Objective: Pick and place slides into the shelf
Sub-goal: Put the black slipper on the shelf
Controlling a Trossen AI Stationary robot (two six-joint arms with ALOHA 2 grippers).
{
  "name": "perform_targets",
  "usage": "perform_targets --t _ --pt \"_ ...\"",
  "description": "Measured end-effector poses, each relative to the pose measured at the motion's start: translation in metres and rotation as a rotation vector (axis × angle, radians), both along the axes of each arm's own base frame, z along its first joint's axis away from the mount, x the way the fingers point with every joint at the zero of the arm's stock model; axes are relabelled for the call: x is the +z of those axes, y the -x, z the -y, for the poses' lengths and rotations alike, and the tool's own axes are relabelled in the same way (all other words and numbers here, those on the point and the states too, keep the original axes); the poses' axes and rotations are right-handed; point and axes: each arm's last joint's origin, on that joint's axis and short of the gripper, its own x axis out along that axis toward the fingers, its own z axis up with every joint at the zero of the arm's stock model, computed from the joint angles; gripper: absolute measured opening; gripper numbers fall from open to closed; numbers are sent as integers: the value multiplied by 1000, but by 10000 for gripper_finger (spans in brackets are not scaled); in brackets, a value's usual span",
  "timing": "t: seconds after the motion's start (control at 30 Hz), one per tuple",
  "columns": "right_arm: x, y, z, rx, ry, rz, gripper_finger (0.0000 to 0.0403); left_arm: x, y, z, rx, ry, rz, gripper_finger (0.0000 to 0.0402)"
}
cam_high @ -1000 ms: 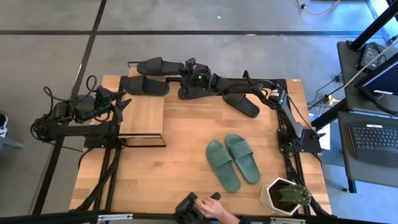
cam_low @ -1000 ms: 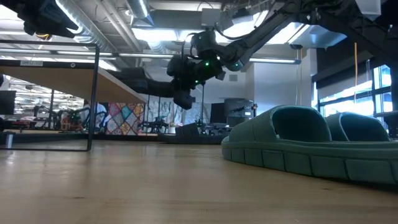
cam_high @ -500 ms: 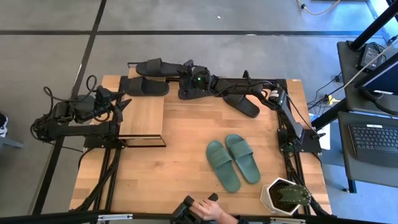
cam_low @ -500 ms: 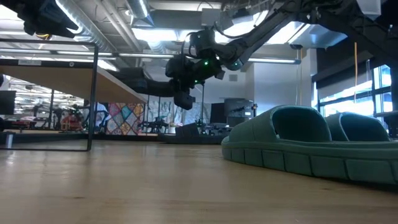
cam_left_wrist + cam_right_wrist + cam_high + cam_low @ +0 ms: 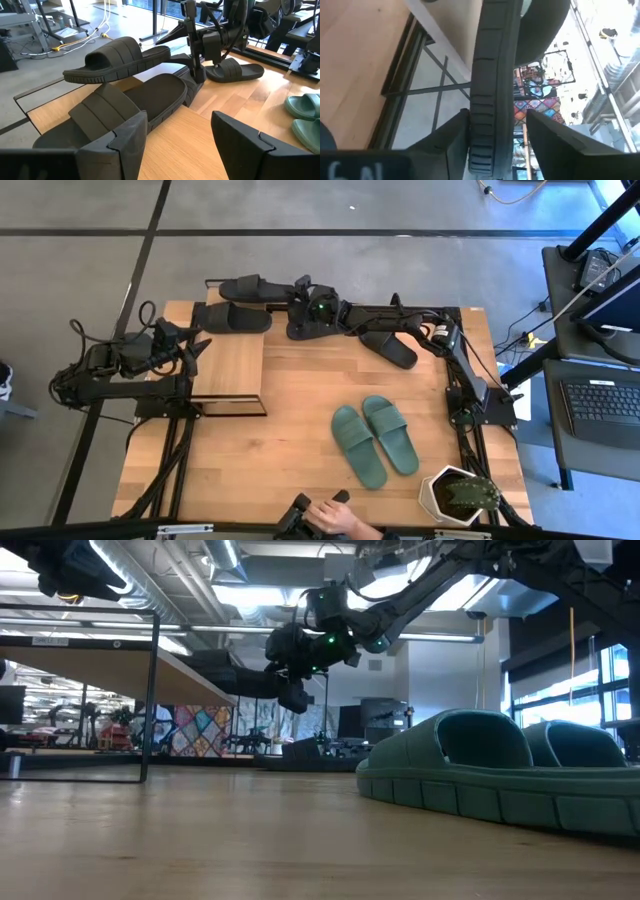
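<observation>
— Black slide (image 5: 248, 286) at the far end of the shelf (image 5: 232, 370): where is your right gripper (image 5: 298, 288)?

— Right at its heel. Your fingers (image 5: 451, 142) stand apart with the slide's edge between them. A gap shows on one side, so it looks loose, but I'm not sure.

— And the others?

— A second black slide (image 5: 232, 318) lies on the shelf top. The green pair (image 5: 375, 440) sits on the table (image 5: 290, 410). Your left gripper (image 5: 195, 348) waits beside the shelf, fingers wide apart.

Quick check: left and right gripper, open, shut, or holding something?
Left gripper: open, empty, beside the shelf.
Right gripper: jaws around a black slide; grip or release cannot be told.
</observation>
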Motion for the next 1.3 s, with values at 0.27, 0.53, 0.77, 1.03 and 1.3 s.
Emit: perform_targets --t 0.27,0.53,0.77,1.03,1.3 --pt "-1 -4 -8 50 -3 -9 194 0 0 0 -1 0 -1 212" --pt "-1 -8 -20 81 26 -29 194 0 0 0 0 0 -1 212" --pt "-1 -9 -22 104 36 -37 194 0 0 0 -1 0 0 212" --pt "-1 -9 -22 99 10 -26 194 0 0 0 0 0 -1 212" --pt "-1 -9 -22 107 52 -49 194 0 0 0 -1 0 -1 212"
